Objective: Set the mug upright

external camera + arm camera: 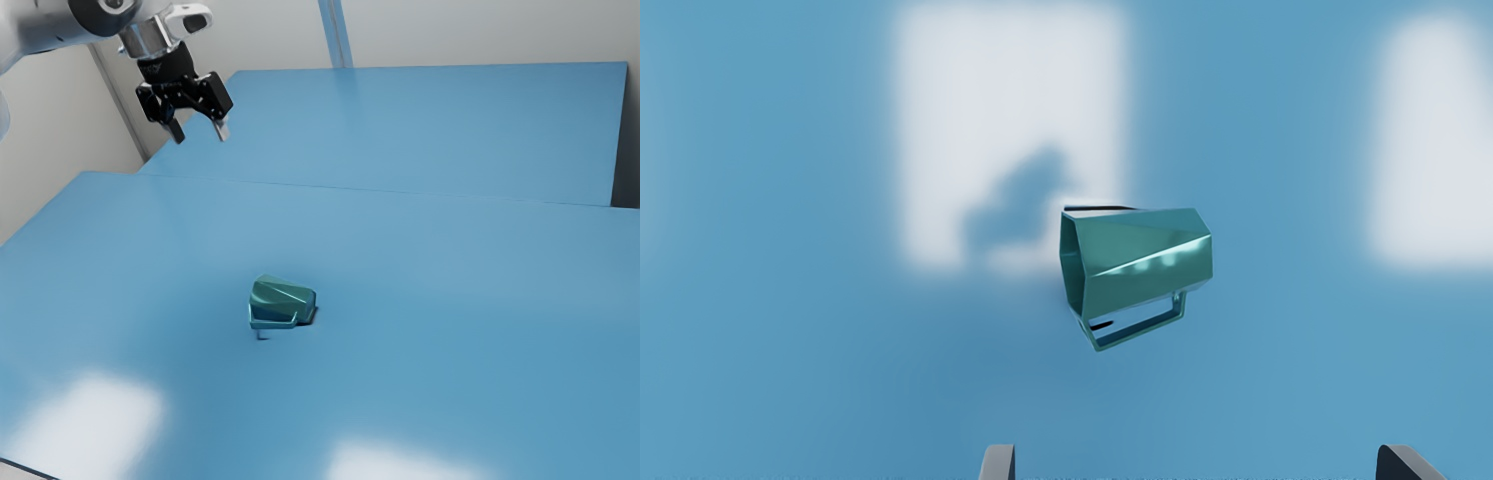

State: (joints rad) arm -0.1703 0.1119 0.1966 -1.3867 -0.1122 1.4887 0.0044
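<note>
Your mug (1150, 243) is lying on its side on the tabletop (450, 300), out in the open, so at this moment it's not upright. Your end effector (200, 134) is open and empty, up in the air well apart from it. As for handling, I'd guess it's a fairly light, stiff thing, since the walls look thin and hold crisp facets. The glossy green finish makes me think slippery, and if it's ceramic or glass it could chip, so go easy on the squeeze and don't let it drop on an edge. Can't tell the material for sure tbh. I'd take the body across two opposite sides, somewhere around the middle or a bit toward the rim (1081, 248), pads as flat on the facets as you can get them. Pinch a ridge and it'll probably roll on you. The handle (1143, 328) sticks out to one side, on the side nearer your fingertips in the wrist view, so keep a finger from landing on it. I wouldn't lift by it either, it's skinny and the body would likely swing while you tip the base down.
</note>
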